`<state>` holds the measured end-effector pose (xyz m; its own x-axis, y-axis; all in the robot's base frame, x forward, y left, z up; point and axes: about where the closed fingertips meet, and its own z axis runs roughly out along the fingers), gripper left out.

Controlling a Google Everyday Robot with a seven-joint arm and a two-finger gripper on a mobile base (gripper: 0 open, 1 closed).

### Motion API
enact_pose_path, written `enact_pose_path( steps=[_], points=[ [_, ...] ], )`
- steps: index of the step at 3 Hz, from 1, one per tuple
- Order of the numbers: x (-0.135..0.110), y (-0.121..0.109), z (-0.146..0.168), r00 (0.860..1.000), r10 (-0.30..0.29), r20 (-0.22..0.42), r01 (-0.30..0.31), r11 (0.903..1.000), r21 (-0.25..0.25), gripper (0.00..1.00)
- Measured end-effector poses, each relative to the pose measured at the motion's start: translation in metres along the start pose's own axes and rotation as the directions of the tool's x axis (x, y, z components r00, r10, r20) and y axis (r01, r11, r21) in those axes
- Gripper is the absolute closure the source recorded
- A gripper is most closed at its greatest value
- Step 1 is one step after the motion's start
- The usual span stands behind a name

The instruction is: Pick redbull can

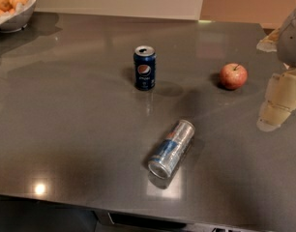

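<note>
The redbull can (pixel 171 149) lies on its side on the dark grey counter (pixel 66 129), near the front edge. It is slim, silver with blue panels, and one shiny end faces the front left. My gripper (pixel 270 83) hangs in from the right edge, above the counter and to the right of and behind the can. Its cream fingers (pixel 281 100) stand apart and hold nothing. It is well clear of the can.
A dark blue Pepsi can (pixel 144 67) stands upright behind the redbull can. A red apple (pixel 233 76) lies at the back right, close to my gripper. A white bowl of oranges (pixel 12 6) sits at the back left corner. The counter's front edge runs along the bottom.
</note>
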<state>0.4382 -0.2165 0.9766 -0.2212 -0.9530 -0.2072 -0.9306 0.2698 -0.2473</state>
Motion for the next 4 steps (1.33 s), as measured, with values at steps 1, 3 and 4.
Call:
enact_pose_path(
  steps=[1, 3, 4],
  points=[
    [0.000, 0.000, 0.000, 1.000, 0.000, 0.000, 0.000, 1.0000, 0.000, 0.00],
    [-0.065, 0.020, 0.050, 0.939, -0.323, 0.120, 0.335, 0.9380, -0.090, 0.00],
    [-0.091, 0.034, 0.077, 0.869, -0.466, 0.165, 0.487, 0.8646, -0.123, 0.00]
  ],
)
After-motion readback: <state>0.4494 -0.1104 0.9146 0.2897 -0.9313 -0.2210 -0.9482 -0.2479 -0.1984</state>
